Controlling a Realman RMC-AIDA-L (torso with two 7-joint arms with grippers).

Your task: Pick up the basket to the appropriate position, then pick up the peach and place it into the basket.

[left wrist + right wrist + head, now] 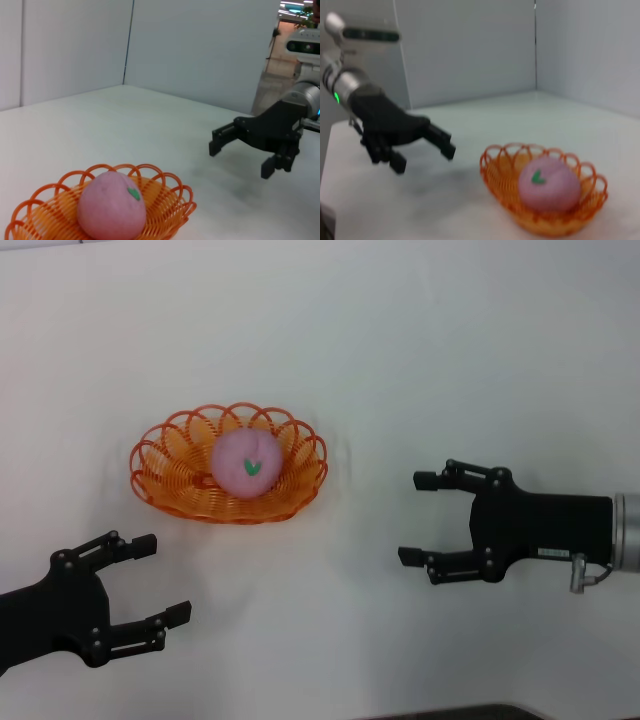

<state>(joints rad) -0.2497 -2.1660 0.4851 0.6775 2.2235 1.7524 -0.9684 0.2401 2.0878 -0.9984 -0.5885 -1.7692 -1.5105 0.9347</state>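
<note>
We noted the peach [247, 465] seated in the basket [160, 475], ahead of the left pincer [160, 579], nearer than the right pincer [418, 518]; both gaped empty.

There are no words, numbers or brand names to read in any of the pictures. The only thing like a sign is a small green leaf mark [252, 468] on top of the peach [245, 464]. It is a shape, not a letter. The right gripper [417, 518] has a pale strip on its black body, but nothing on it can be read.
</note>
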